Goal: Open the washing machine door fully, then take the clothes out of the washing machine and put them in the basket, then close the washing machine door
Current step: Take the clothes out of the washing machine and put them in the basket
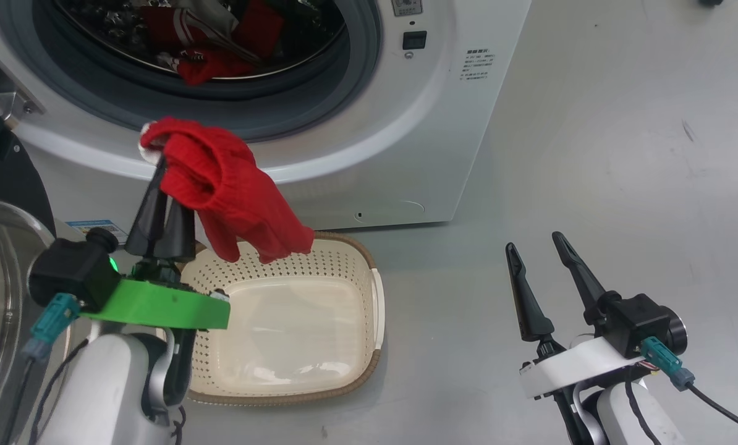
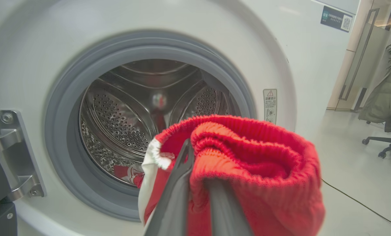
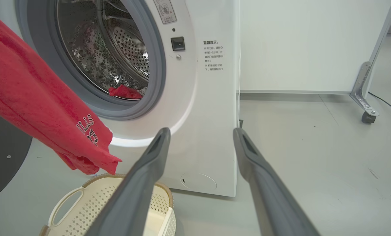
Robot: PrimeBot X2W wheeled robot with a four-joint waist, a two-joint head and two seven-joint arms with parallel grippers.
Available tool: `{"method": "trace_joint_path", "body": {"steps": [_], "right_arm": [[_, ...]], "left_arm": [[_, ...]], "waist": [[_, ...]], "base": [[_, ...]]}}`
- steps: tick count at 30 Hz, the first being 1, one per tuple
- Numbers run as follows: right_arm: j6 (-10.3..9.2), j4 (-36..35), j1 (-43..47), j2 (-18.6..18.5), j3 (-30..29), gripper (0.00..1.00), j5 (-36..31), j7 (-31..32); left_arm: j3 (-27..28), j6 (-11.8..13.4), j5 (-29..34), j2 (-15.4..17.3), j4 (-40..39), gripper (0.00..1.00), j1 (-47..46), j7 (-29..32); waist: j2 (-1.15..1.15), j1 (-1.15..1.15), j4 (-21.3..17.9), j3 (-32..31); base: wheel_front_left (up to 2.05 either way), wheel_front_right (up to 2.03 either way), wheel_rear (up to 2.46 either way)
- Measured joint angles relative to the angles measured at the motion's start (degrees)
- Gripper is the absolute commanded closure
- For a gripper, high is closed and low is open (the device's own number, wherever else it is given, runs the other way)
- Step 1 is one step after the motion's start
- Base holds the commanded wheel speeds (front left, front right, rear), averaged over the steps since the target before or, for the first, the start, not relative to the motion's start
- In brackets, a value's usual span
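The left gripper (image 1: 164,201), its fingers pinched shut on a red knitted garment (image 1: 227,185) with white trim, holds it over the 11 o'clock corner of the cream basket (image 1: 371,290) on the floor (image 1: 591,185) before the white washing machine (image 1: 443,123). More red clothes (image 1: 220,43) lie in the steel drum (image 2: 123,121) at 12 o'clock. The black door (image 1: 4,167) stands swung open at 9 o'clock. The right gripper (image 1: 533,241), at 4 o'clock, is spread wide, holding nothing.
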Motion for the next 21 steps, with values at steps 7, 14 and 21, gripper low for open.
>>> {"method": "trace_joint_path", "body": {"steps": [7, 14, 21], "right_arm": [[0.09, -0.7, -0.1, 0.0, 0.7, 0.00, -0.3, 0.0], [0.09, -1.9, -0.4, 0.0, 0.9, 0.00, -0.8, 0.0], [0.19, -3.1, -2.6, 0.0, 1.5, 0.00, -0.9, 0.0]], "left_arm": [[-1.5, 0.3, -2.4, -1.9, 3.9, 1.00, 3.9, 2.1], [-1.4, 0.8, -4.0, -2.8, 9.7, 1.00, 4.7, 3.5], [-0.7, 1.3, -6.1, -3.4, 17.5, 1.00, 3.6, 4.6]], "waist": [[0.00, 0.00, -0.3, 1.8], [0.00, 0.00, -1.0, 4.6], [0.00, 0.00, -1.8, 8.6]], "base": [[0.00, 0.00, 0.00], [0.00, 0.00, 0.00], [0.00, 0.00, 0.00]]}}
